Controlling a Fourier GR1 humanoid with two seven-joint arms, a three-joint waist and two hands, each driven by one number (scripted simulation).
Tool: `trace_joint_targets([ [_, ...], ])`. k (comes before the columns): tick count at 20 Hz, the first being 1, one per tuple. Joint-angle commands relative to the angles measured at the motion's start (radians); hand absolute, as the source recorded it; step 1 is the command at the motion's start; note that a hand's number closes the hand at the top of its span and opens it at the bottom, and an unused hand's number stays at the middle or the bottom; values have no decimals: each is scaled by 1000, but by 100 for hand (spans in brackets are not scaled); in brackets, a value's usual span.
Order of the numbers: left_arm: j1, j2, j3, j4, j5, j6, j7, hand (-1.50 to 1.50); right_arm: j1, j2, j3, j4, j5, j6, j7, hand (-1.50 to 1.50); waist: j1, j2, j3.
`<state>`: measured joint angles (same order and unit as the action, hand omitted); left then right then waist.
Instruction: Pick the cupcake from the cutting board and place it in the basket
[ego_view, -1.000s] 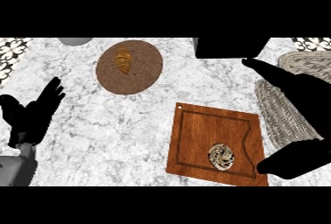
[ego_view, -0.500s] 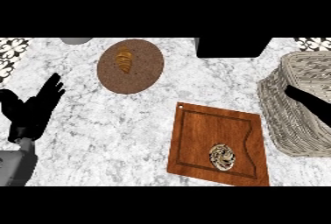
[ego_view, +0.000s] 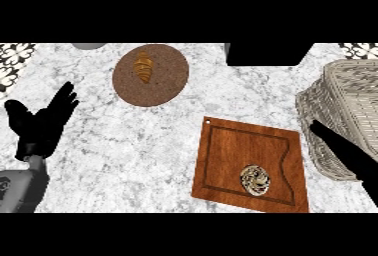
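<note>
The cupcake (ego_view: 255, 180), with a swirled brown and cream top, sits on the near part of the wooden cutting board (ego_view: 244, 142). The woven grey basket (ego_view: 347, 100) stands to the board's right, partly cut off by the view's edge. My right hand (ego_view: 345, 154) comes in from the lower right with straight fingers. It lies across the basket's near wall, its tip beside the board's right edge, and holds nothing. It is well apart from the cupcake. My left hand (ego_view: 40, 122) rests open at the far left, fingers up.
A brown round plate (ego_view: 159, 87) with a croissant (ego_view: 143, 67) lies at the back, left of centre. A black block (ego_view: 266, 52) stands at the back edge. A patterned tile strip (ego_view: 13, 62) shows at the far left.
My right hand has drawn back from over the basket and the board's right side toward the lower right edge. The left hand has hardly moved.
</note>
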<state>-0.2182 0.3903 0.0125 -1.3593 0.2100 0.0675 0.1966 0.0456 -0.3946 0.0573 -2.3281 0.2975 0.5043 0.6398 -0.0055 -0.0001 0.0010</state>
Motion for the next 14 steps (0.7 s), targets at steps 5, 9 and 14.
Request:
trace_joint_targets([
  [5, 39, -21, -5, -69, -32, 5, 27, 0, 62, 150, 104, 268, 249, -236, -322, -150, 10, -1, 0],
  [9, 30, 1, 58, -16, -2, -79, -7, 0, 31, 177, 115, 414, 302, -283, -393, -150, 6, 0, -1],
  [14, 18, -21, 66, -30, -19, -67, 28, 0, -11, 194, 154, 542, 363, -275, -384, -150, 8, 1, -1],
])
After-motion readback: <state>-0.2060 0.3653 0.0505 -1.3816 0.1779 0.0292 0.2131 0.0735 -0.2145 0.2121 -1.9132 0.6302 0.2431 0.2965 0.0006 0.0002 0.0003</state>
